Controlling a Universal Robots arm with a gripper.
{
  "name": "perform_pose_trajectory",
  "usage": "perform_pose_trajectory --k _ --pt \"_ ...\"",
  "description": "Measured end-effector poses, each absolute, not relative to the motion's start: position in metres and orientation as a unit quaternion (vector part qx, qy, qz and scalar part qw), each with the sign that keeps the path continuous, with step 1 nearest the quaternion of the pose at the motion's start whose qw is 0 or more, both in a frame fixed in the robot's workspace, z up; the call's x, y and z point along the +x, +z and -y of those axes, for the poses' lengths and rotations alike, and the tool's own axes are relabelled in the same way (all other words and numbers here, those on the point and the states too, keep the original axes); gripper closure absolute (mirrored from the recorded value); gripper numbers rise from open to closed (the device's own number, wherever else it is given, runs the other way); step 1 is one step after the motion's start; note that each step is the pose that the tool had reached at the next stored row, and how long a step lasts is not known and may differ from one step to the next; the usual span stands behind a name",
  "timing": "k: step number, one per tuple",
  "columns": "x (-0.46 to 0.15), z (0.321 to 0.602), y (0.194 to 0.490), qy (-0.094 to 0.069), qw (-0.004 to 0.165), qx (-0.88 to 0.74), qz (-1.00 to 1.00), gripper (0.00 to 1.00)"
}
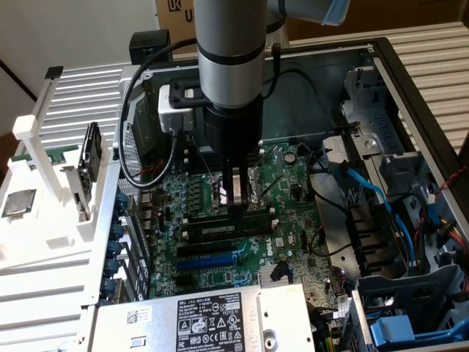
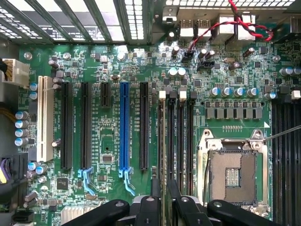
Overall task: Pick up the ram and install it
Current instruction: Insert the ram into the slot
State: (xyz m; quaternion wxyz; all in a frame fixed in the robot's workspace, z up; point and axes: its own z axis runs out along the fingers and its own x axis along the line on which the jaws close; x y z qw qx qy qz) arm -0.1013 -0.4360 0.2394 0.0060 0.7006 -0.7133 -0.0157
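Tool hangs straight down from the arm at the centre of the exterior frame, its tips meeting the middle of the ram; the ram stands on edge just below centre, along the memory slot nearest the blue slot, on the motherboard inside the open computer case; from this side the fingers read as one dark bar, so their spacing does not show.

On the wrist view the tool shows a narrow dark gap between its fingers, which are slightly spread, one to either side of the thin upper edge of the ram; whether the pads touch the board I cannot tell; the ram runs between a black expansion slot and the other memory slots, with the processor socket beyond them.

As a judgement, the ram should be light and stiff along its length, yet thin and easily damaged; it is best held by its flat faces near the middle of the upper edge, clear of the contacts, and kept square without twisting.
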Motion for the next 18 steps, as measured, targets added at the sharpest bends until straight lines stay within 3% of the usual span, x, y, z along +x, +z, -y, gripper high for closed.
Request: perform_pose_trajectory --k 15,17,18 --pt "-0.1024 0.4361 0.2431 -0.016 0.006 0.701 0.713 0.8" --pt "-0.1024 0.436 0.2431 -0.016 0.006 0.701 0.713 0.82" --pt "-0.1024 0.4361 0.2431 -0.016 0.006 0.701 0.713 0.88"
